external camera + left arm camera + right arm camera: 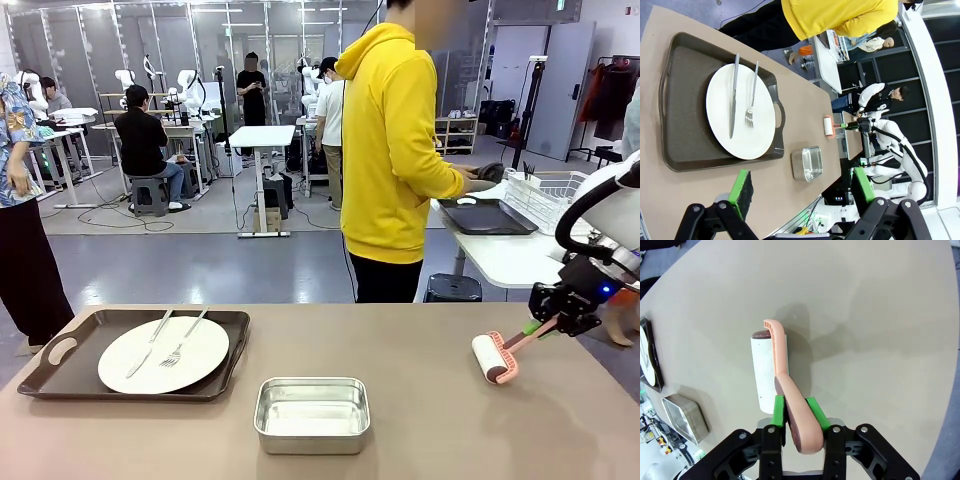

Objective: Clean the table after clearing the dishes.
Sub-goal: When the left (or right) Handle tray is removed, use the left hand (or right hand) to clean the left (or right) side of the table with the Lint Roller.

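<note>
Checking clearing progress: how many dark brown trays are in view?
2. One tray on the taupe table at the robot's left, carrying a white plate; a second tray on the white side table beside the person. Others may hide behind the person.

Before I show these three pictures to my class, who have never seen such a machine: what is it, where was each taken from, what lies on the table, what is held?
It is a robot with two white arms, each ending in a two-finger gripper. The wide picture comes from a fixed camera between the arms, looking across the table at a person in a yellow hoodie. The other two come from cameras on the two wrists. On the table lie a dark tray bearing a white plate, knife and fork, and an empty steel pan. The right gripper is shut on the pink handle of a lint roller. The left gripper hangs open, holding nothing.
</note>
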Available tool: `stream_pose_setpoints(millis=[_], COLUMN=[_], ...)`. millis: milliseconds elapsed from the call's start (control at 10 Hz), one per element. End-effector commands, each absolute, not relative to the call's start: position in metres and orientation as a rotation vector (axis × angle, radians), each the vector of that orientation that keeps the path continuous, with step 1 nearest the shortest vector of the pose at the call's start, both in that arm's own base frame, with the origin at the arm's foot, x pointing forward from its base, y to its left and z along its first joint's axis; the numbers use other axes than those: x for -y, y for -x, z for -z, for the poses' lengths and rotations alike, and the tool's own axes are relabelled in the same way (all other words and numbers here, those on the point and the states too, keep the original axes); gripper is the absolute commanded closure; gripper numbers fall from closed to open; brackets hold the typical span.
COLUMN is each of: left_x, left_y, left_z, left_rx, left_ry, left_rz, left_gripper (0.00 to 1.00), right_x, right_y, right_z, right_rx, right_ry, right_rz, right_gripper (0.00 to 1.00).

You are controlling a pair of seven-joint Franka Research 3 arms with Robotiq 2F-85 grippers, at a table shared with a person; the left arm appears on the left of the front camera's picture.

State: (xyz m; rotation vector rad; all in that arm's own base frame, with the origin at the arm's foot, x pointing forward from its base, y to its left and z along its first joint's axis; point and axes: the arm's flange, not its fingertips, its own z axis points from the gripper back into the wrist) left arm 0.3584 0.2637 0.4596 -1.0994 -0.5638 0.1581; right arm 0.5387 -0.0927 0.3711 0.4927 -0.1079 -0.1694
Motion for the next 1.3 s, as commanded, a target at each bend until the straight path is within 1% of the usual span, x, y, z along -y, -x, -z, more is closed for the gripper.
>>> stream_pose_setpoints(millis=[0, 300, 600, 1200], left_x=[-0.266, -0.266, -0.266, -0.266], left_y=[-0.357, -0.357, -0.357, -0.357], left_z=[-0.462, -0.462, -0.462, -0.462], left_rx=[0.574, 0.574, 0.574, 0.574], left_ry=[1.112, 1.112, 1.112, 1.112], left_rz=[-0.141, -0.141, -0.141, -0.141], left_gripper=[0.0, 0.0, 0.0, 0.0], right_x=[0.131, 0.177, 0.199, 0.187], right_y=[-0.536, -0.529, -0.516, -0.501], right_z=[-0.309, -0.306, -0.323, -0.359], right_rx=[0.078, 0.058, 0.059, 0.086], right_ry=[-0.363, -0.313, -0.241, -0.304], right_rz=[0.195, 0.268, 0.307, 0.244], right_gripper=[0.77, 0.77, 0.77, 0.77])
